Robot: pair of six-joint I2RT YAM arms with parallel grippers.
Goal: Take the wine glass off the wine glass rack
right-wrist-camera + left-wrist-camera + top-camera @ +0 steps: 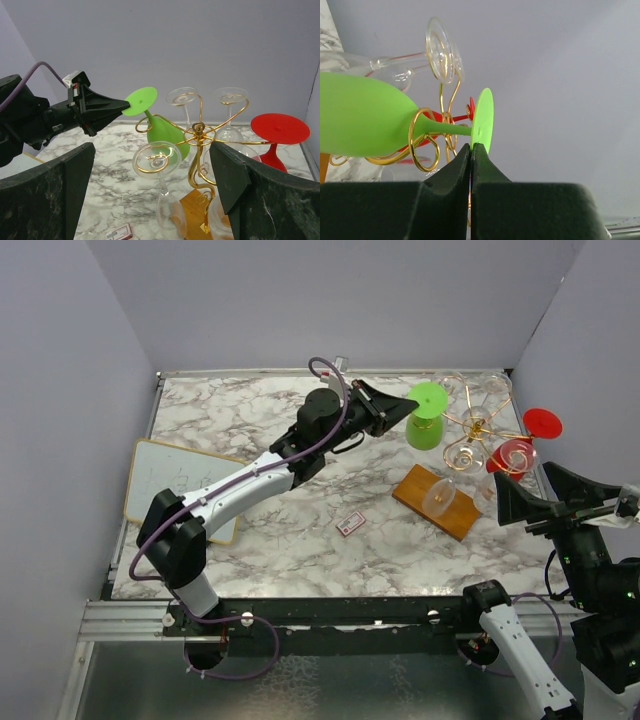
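Right wrist: curled gold-wire rack (198, 131)

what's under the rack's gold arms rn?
Hanging there: green wine glass, red wine glass, clear wine glasses. Below them is the wooden base, partly covered by the clear bowls.

- wine glass (427, 420): opaque lime green, hanging bowl-down with its round foot on top, tilted so the foot leans away from the rack's post. its stem runs through a curled gold loop on the post's left side. the foot's rim is pinched in the closed left gripper (410, 406).
- wine glass rack (476, 426): thin gold wire with scrolling arms fanning from a slim upright post, which is fixed to a flat brown wooden base (437, 502).
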